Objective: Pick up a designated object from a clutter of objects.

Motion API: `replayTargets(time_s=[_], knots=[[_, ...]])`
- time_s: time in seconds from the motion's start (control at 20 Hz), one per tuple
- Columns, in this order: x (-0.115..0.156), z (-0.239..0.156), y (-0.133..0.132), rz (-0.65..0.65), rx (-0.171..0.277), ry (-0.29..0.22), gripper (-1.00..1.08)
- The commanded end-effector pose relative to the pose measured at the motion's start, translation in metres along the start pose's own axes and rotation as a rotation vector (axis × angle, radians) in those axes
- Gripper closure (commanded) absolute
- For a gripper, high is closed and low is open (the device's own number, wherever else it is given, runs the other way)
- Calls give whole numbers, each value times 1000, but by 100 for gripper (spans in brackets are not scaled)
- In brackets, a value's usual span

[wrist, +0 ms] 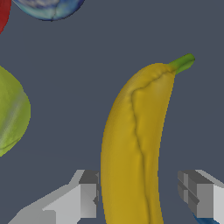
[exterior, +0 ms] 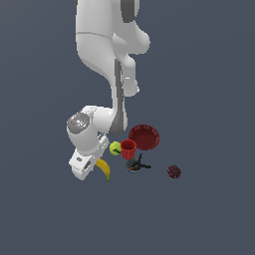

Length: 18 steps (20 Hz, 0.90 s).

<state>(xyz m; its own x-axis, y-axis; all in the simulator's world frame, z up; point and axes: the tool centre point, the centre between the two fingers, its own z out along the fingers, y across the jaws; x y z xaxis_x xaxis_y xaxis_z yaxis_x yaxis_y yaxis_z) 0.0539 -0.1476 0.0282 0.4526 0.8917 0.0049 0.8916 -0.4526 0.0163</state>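
The arm is bending low over the clutter, and its gripper is straddling the banana, which is lying flat on the grey floor. In the wrist view the two fingers are standing spread, one on each side of the fruit: one finger is sitting just beside the peel, while the other is showing a clear strip of floor between itself and the banana. Nothing is being held yet, and the jaws are standing wider than the banana is thick.

In the exterior view the banana is showing only partly, poking out from under the wrist, at the edge of the pile farthest from the bowl. The ball is sitting between the banana and the bowl, touching or nearly touching the red cup. The black tool is lying just beside the cup, on its side away from the bowl, and the maroon lump is resting well apart from the banana, beyond the tool.

The step in hand looks like the final positioning before the grasp. The next move probably calls for closing on the banana's thick middle, perhaps after a small shift to centre it between the fingers, and then lifting straight up so that the ball nearby is not being nudged.
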Motion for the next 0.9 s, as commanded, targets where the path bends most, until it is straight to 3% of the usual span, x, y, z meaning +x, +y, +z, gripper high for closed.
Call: replayTargets(time_s=[0.0,0.85], knots=[[-5,10,-5,6,17,-5,108],[3,-13,-6,0,-2,-1,108]])
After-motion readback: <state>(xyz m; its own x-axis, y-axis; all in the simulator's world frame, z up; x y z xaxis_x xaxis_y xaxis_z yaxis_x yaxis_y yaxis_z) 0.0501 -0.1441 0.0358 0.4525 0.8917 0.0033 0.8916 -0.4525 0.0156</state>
